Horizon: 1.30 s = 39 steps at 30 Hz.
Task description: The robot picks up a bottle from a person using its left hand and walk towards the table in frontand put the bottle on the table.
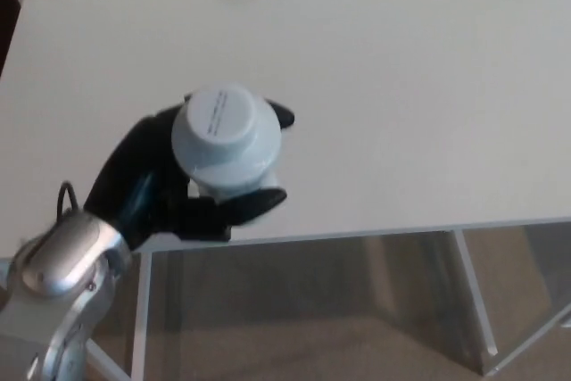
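a wide white table (401, 86) fills most of the head view, its near edge running across the lower third of the frame. below that edge, beige floor (357, 345) and a white table leg (473, 301) show through. the robot's left arm (62, 260), silver at the wrist, rises from the lower left corner, with a thin black cable (64, 195) looping beside it. a pale grey bottle (241, 171) sits over the tabletop just inside the near edge, left of centre. it stands upright, its long axis aimed almost straight up at the camera, so that mostly its round cap (217, 122) is seen, end-on. a line of small print crosses the cap, too blurred to read. the black left hand (152, 185) is wrapped around the bottle from the left, grasping it; one fingertip (282, 116) shows past the far side and another finger (259, 202) curls around the near side. whether the bottle's base touches the tabletop cannot be told from above.
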Tool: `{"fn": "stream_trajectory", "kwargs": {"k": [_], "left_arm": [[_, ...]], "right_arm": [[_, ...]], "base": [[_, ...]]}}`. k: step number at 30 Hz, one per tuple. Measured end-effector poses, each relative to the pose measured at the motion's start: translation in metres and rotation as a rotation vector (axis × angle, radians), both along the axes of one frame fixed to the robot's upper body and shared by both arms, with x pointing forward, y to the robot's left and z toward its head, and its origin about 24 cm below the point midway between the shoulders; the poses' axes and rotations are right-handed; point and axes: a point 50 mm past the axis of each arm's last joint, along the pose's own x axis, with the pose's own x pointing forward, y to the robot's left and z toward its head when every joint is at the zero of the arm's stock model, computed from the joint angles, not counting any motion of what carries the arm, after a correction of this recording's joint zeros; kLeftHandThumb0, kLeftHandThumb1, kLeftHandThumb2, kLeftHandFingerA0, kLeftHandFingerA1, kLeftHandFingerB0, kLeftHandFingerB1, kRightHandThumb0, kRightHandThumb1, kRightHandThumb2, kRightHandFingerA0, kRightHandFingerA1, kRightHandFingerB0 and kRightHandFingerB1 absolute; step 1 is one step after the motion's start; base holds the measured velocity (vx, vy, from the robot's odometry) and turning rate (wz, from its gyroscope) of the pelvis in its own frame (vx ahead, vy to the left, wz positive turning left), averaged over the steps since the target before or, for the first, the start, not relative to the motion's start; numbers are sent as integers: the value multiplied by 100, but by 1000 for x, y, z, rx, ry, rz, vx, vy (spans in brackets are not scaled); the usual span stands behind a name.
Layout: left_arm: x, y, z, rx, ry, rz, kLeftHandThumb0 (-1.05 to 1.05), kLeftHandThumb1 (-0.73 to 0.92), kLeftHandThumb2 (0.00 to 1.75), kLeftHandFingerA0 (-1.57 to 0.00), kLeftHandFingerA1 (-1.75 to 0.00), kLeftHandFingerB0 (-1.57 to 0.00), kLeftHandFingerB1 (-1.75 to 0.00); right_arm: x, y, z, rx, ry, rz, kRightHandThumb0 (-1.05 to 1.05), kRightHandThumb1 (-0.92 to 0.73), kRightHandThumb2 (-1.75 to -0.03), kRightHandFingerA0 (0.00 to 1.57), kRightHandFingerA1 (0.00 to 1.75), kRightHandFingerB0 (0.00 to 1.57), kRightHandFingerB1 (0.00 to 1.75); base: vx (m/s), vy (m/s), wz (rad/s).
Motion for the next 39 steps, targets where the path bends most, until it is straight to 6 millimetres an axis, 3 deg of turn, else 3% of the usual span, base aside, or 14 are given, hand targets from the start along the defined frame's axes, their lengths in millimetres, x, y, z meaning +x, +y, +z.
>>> {"fn": "stream_trajectory", "kwargs": {"k": [5, 6, 7, 8, 14, 15, 17, 18, 19, 23, 24, 27, 28, 39], "left_arm": [[24, 2, 8, 41, -18, 55, -20, 84, 65, -103, -123, -80, -81], [28, 2, 10, 47, -21, 66, -20, 84, 66, -102, -129, -79, -82], [33, 2, 11, 52, -21, 78, -20, 84, 66, -102, -129, -79, -82], [37, 2, 11, 54, -17, 85, -20, 85, 66, -103, -130, -79, -80], [63, 1, 4, 67, 50, 151, -19, 83, 64, -109, -123, -80, -83], [66, 1, 1, 66, 66, 161, -20, 81, 67, -108, -123, -80, -87], [73, 0, -4, 71, 98, 178, -21, 78, 69, -112, -124, -86, -85], [74, -1, -6, 72, 105, 181, -21, 75, 72, -112, -125, -87, -87], [77, -2, -10, 71, 126, 189, -21, 76, 71, -113, -123, -88, -86], [82, -11, -23, 64, 178, 193, -23, 78, 70, -111, -125, -85, -86], [83, -14, -25, 64, 183, 190, -25, 79, 67, -109, -126, -85, -85], [83, -23, -30, 73, 181, 172, -26, 78, 67, -108, -126, -86, -83], [82, -26, -32, 74, 184, 167, -26, 77, 69, -109, -126, -85, -85], [72, -34, -48, 67, 215, 163, -24, 80, 71, -110, -129, -83, -92]], "right_arm": [[0, 1, 0, -2, 2, 8, -33, -68, -60, 76, 48, 57, 41], [1, 1, 0, -2, 2, 9, -39, -58, -80, 70, 60, 52, 52], [0, 1, 0, -2, 2, 9, -39, -58, -80, 70, 60, 52, 52], [1, 1, 0, -2, 2, 9, -32, -68, -59, 73, 46, 57, 41], [1, 0, 0, -1, -1, 6, -33, -67, -59, 73, 46, 57, 41], [1, 0, 0, -1, -2, 5, -39, -57, -79, 68, 58, 54, 53], [0, 0, 0, -1, -2, 3, -39, -57, -80, 68, 59, 54, 53], [0, 0, 0, -1, -2, 3, -39, -57, -80, 69, 59, 54, 53], [0, 0, 0, -1, -2, 3, -33, -68, -59, 77, 47, 58, 41], [0, 0, 0, 0, -4, 0, -34, -67, -59, 76, 47, 58, 40], [1, 0, 1, 0, -5, 0, -40, -57, -80, 69, 59, 53, 53], [1, -1, 1, -2, -6, 2, -39, -57, -79, 67, 59, 52, 52], [0, -1, 1, -3, -5, 2, -33, -68, -59, 73, 48, 57, 41], [-2, -1, 1, -4, -4, 5, -34, -68, -60, 71, 46, 57, 41]], "base": [[0, 0, 0], [0, 0, 0], [0, 0, 0], [0, 0, 0], [0, 0, 0], [0, 0, 0], [0, 0, 0], [0, 0, 0], [0, 0, 0], [0, 0, 0], [0, 0, 0], [0, 0, 0], [0, 0, 0], [0, 0, 0]]}}
